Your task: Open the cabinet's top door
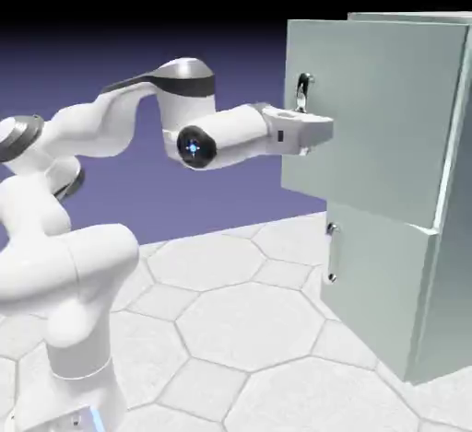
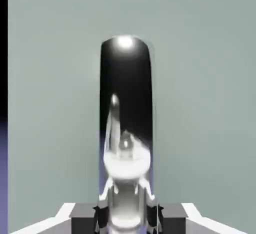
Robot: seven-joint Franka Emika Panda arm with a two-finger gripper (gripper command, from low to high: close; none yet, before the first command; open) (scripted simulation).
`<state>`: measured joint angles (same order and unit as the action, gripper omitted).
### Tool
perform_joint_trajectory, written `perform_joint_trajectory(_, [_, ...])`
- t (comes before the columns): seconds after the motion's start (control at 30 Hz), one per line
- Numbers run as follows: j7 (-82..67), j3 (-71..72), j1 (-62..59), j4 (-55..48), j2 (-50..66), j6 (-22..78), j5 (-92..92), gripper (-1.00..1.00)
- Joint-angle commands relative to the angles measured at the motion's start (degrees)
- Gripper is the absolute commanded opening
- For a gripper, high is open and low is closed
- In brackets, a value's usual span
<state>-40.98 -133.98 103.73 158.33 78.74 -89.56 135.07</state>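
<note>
One glossy curved metal handle (image 2: 126,103)

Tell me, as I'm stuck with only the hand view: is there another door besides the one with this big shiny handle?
Observer: Yes, a smaller lower door sits beneath the top door.

Visitor: Does that one have something to pull, too?

Observer: It does: a small upright handle near its edge on the exterior view's left.

Visitor: And how does the robot reach the big one?

Observer: The arm comes across from the exterior view's left, its last stretch nearly level.
</note>
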Motion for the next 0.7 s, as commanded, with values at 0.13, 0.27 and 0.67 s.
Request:
perform_joint_trajectory(0.13, [-4.83, -5.12, -3.94, 0.83, -5.6, 12.4, -6.45, -1.0])
perform_joint_trajectory(0.27, [-9.36, -8.34, -8.38, -0.3, -11.5, 22.37, -12.69, -1.0])
perform_joint_trajectory(0.67, [-26.98, -8.56, -24.6, -14.51, -35.75, 45.56, -36.5, -1.0])
